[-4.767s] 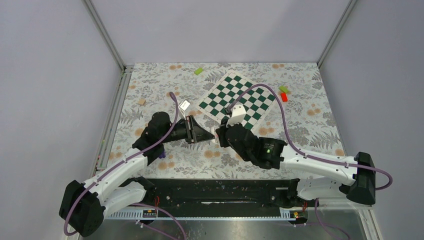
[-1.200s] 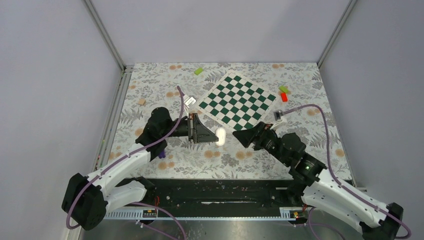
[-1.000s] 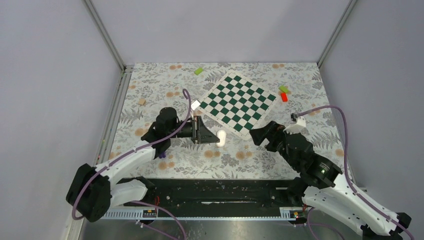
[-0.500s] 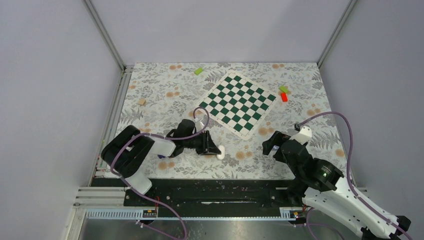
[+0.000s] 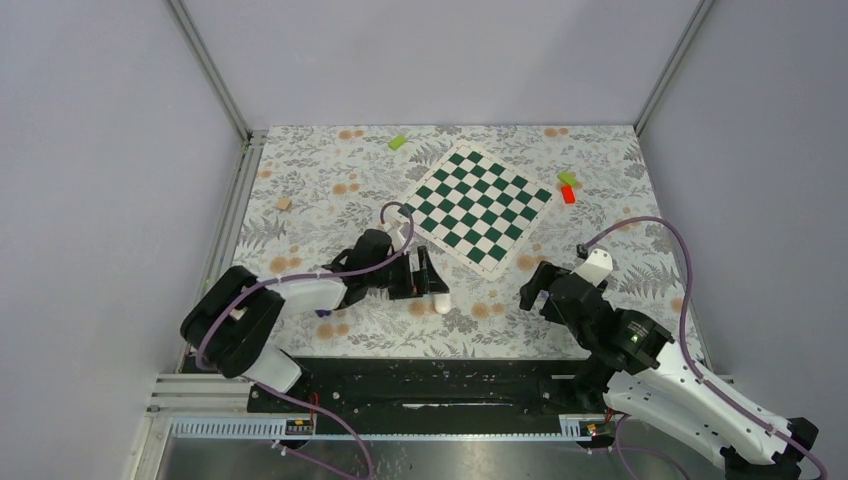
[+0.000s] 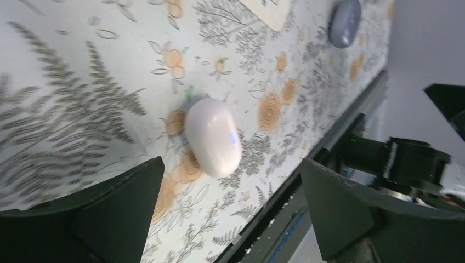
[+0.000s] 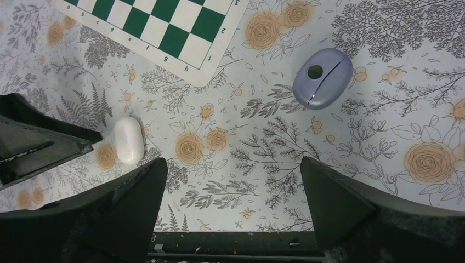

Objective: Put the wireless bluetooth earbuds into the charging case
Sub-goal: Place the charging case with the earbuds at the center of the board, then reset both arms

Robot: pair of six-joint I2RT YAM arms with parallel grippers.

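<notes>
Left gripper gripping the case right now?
No, the case lies loose between the open jaws of the left gripper, touching neither.

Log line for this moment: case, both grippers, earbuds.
charging case: closed, flat on table, untouched | left gripper: open, case just ahead, no contact | right gripper: open, empty | earbuds: none in view

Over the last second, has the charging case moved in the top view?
Yes. The charging case has moved down the frame, toward the near side, ending farther from the near corner of the chessboard, which stayed put.
</notes>
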